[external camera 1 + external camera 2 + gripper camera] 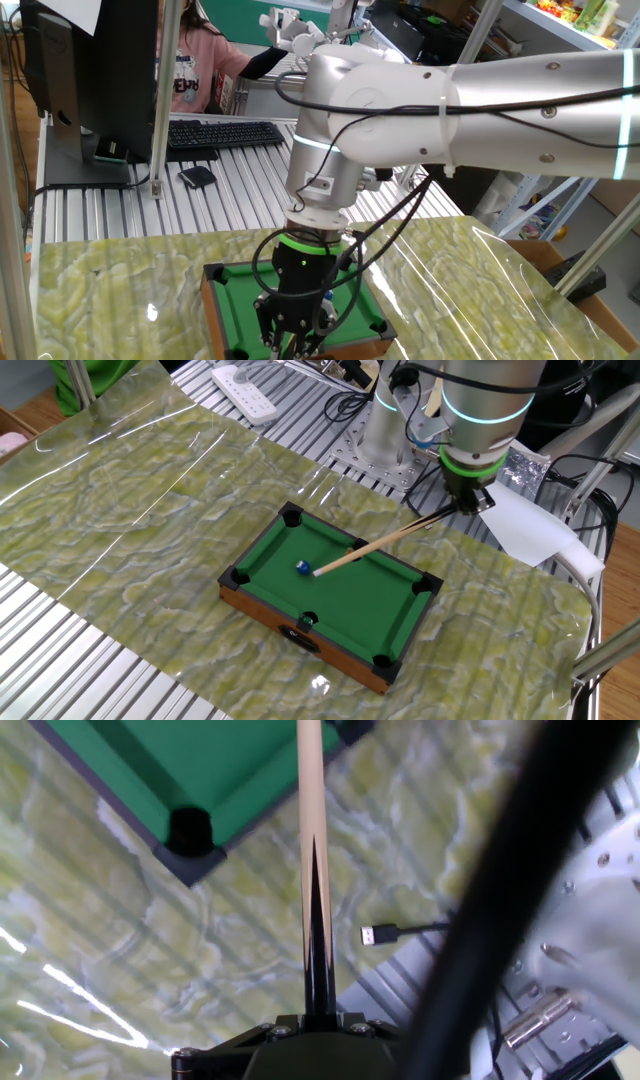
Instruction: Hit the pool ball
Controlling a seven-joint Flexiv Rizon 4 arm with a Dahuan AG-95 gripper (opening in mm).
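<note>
The tiny blue pool ball (pixel 301 567) lies on the green felt of the miniature pool table (pixel 360 605), left of its middle. My gripper (pixel 466 500) hangs beyond the table's far right side and is shut on the dark butt of a long wooden cue stick (pixel 385 542). The cue slants down over the felt, and its pale tip is just right of the ball, almost touching it. In the hand view the cue (pixel 311 840) runs straight up from my gripper (pixel 318 1020) over the table's long edge; the ball is out of that view. In one fixed view my gripper (pixel 290 335) hides the ball.
The table has black pockets at its corners and sides, one in front of the ball (pixel 308 620). A white sheet (pixel 530 525) lies right of my gripper. A USB cable end (pixel 385 933) lies on the marbled mat. A keyboard (pixel 220 133) and a person (pixel 195 60) are behind.
</note>
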